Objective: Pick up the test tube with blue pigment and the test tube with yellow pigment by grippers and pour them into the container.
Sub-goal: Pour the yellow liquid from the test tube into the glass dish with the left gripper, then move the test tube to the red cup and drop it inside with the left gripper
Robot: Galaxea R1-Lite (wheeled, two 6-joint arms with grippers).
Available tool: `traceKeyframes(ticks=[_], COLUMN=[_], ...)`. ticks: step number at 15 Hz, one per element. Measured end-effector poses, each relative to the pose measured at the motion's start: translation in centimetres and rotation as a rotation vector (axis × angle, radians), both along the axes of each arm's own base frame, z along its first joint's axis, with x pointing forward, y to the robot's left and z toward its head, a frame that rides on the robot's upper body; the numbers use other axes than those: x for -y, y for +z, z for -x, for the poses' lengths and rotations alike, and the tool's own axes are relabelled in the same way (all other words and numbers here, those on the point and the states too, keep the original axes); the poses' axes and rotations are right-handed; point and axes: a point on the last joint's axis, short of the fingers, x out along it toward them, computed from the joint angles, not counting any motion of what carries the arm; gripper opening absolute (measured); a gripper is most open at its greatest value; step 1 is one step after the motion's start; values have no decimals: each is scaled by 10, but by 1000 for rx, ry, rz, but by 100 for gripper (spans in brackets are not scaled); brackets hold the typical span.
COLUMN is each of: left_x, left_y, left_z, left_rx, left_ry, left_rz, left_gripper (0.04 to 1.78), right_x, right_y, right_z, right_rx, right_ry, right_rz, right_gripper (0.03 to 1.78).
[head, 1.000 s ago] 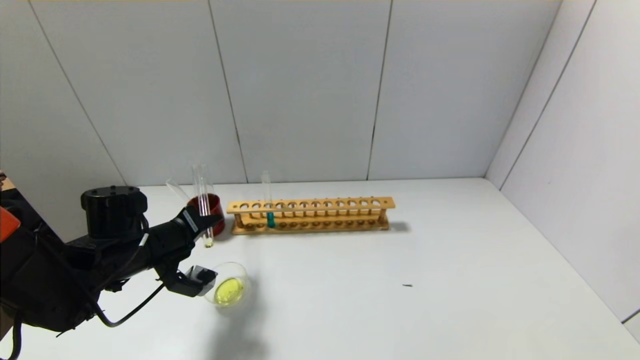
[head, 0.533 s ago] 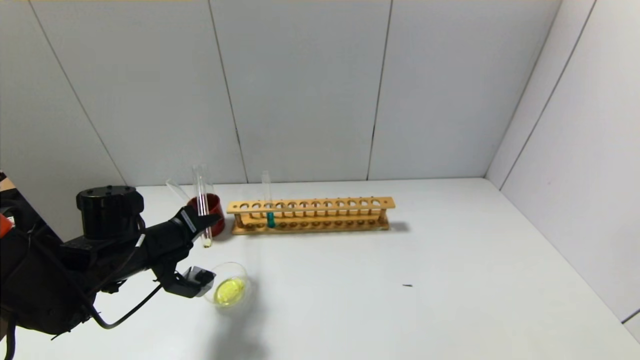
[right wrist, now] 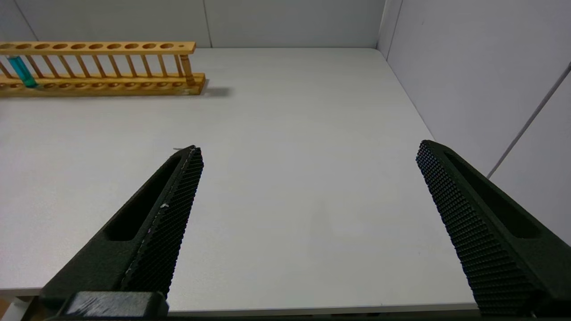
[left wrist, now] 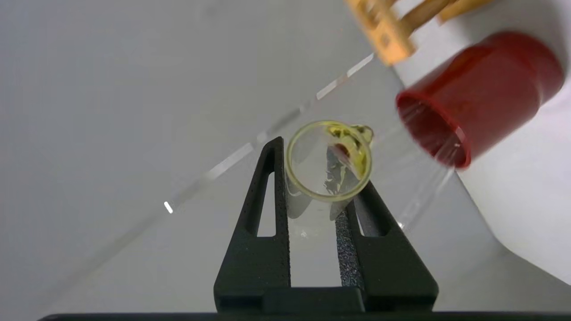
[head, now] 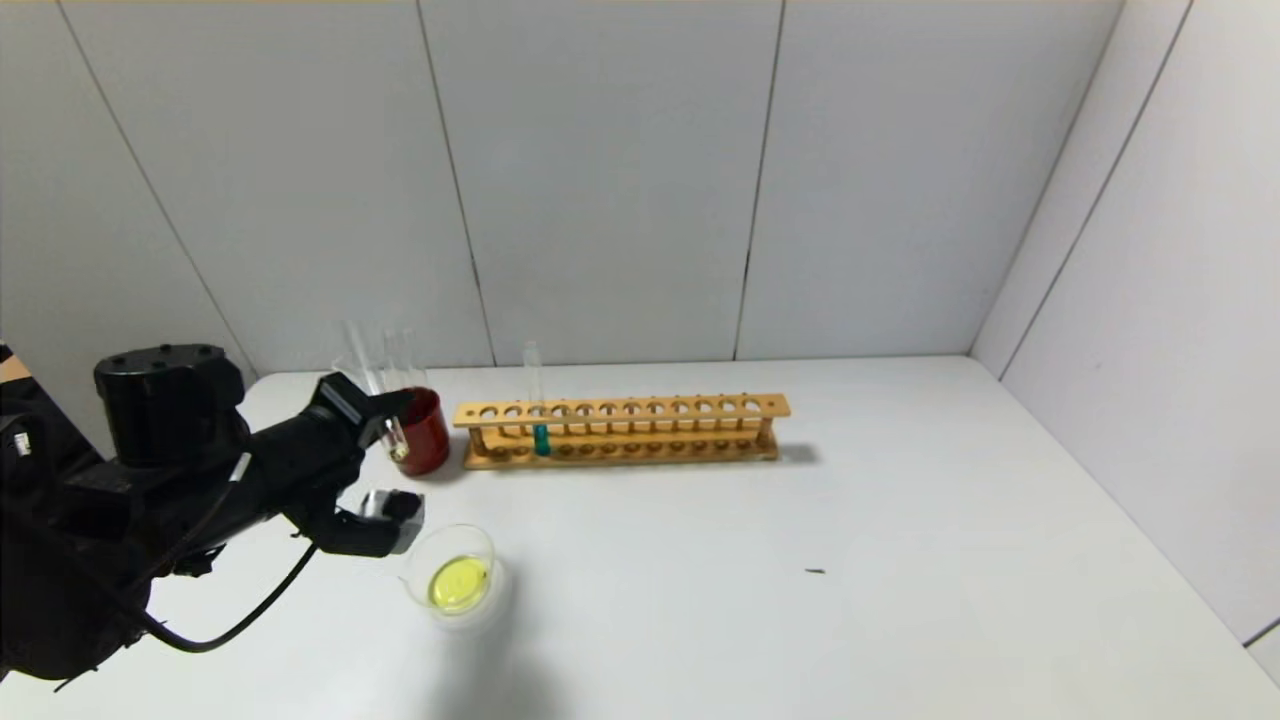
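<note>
My left gripper [head: 392,408] is shut on the test tube with yellow pigment [head: 398,450], which stands nearly upright just left of the red cup and holds only yellow traces. In the left wrist view its round mouth [left wrist: 329,160] sits between the black fingers [left wrist: 272,187]. The container [head: 455,572], a low clear dish with yellow liquid, rests on the table in front of the gripper. The test tube with blue pigment [head: 540,436] stands in the wooden rack [head: 660,408]. My right gripper [right wrist: 308,147] hovers open over bare table, away from everything.
A dark red cup [head: 425,432] with colourless tubes [head: 408,352] leaning in it stands at the rack's left end. The cup [left wrist: 477,98] is close beside the held tube. Grey walls close the back and right. A small dark speck [head: 815,571] lies mid-table.
My left arm has lifted a little, keeping the tube by the red cup's left side. The dish and rack stayed put.
</note>
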Motion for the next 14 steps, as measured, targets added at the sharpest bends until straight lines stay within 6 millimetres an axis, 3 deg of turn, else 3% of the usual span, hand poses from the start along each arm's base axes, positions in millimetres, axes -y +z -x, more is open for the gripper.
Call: traceKeyframes(ticks=[7,14], left_x=[-13,-16], left_y=[75,128], left_z=[28,36], left_rx=[67,-90], left_ry=[573,735], left_rz=[622,1409], left_gripper=[34,34], right_x=[0,0], right_y=[0,0], right_z=[0,0], right_rx=[0,0], right_ry=[0,0], right_rz=[0,0], right_gripper=[175,175])
